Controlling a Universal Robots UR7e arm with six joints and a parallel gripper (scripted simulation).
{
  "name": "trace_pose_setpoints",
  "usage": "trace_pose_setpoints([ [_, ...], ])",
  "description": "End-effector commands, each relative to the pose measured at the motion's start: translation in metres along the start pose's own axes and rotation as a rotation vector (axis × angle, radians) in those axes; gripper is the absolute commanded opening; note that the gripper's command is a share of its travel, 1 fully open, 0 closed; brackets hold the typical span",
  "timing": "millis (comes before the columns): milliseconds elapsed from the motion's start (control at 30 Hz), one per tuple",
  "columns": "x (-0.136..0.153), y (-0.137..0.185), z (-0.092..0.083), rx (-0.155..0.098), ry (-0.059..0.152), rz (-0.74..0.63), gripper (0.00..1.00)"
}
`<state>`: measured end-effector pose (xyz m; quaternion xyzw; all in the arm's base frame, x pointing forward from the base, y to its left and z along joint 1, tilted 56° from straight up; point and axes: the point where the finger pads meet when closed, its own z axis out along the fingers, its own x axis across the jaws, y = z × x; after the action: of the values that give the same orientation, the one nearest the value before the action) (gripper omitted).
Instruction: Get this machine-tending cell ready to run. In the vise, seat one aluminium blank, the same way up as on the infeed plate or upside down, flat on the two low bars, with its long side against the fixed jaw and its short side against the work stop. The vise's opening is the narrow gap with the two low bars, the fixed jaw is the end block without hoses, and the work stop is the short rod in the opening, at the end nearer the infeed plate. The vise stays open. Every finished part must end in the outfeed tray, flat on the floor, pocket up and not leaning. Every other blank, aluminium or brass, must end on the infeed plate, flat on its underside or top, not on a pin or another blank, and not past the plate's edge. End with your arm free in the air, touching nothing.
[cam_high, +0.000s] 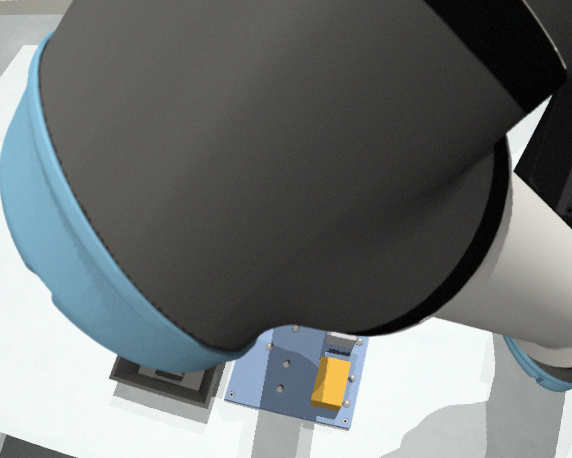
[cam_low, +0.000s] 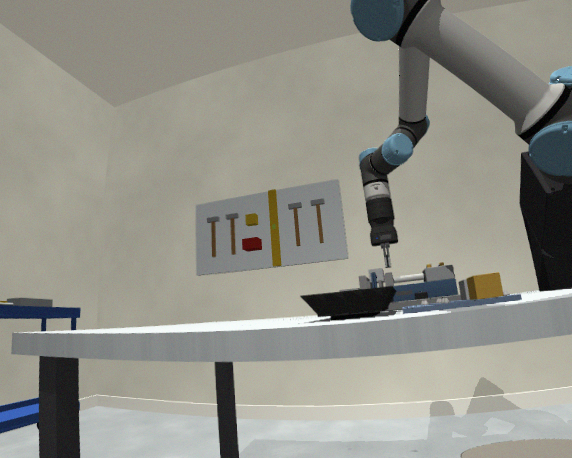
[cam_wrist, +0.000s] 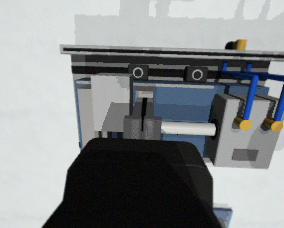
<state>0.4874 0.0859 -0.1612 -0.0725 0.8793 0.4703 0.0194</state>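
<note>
Two fingers of the claw (cam_wrist: 143, 126) are pressed together on nothing, hanging above the vise (cam_wrist: 180, 102). No writing is legible. One brass blank (cam_high: 330, 383) lies on the infeed plate (cam_high: 255, 385), toward 5 o'clock on the table (cam_high: 60, 360).

Most of the table (cam_high: 60, 350) and outfeed tray (cam_high: 165, 387) behind the arm's elbow (cam_high: 250, 175) in the top view.

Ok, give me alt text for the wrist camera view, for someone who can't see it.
Looking straight down, the closed, empty gripper hangs over a blue and grey vise on a white table. The hosed end block is at right, joined by a pale rod.
</note>
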Motion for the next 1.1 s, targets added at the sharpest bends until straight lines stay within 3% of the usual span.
trace_pose_setpoints([
  [0,0.001,0.000,0.003,-0.001,0.001,0.001,0.00],
  [1067,0.001,0.000,0.015,-0.002,0.002,0.002,0.00],
])
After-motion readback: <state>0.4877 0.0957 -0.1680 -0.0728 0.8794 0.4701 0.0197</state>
